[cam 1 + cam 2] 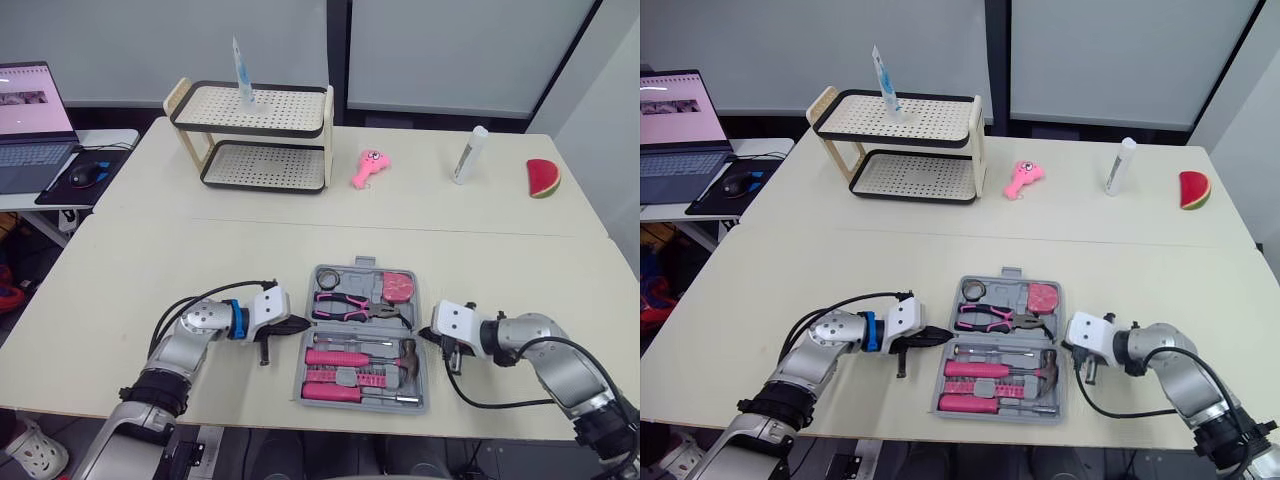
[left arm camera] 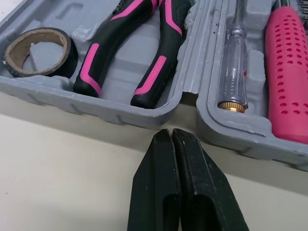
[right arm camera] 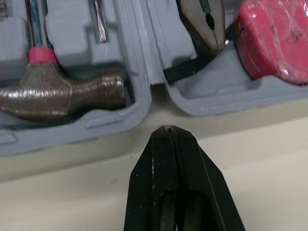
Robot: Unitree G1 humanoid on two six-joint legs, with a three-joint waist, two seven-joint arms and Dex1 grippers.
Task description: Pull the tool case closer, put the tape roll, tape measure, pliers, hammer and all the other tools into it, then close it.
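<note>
Left gripper [image 1: 298,323]: fingers pressed together, holding nothing; tips just beside the case's left wall.
Right gripper [image 1: 428,336]: also closed and empty; tips just beside the right wall.
Tool case [image 1: 312,300]: lies open and flat between them, at 3 o'clock from the left gripper and 9 o'clock from the right.
Hinge line: runs 9-to-3, roughly from one tip to the other.
12 o'clock half: tape roll [image 1: 332,278], pliers [image 1: 350,305] and tape measure [image 1: 398,287] are seated.
6 o'clock half: hammer [image 1: 404,354] and pink-handled drivers [image 1: 335,392] are seated.
Nearer arm: neither; both look equally close.
Likely step: closing, by folding the 12 o'clock half toward 6.
</note>
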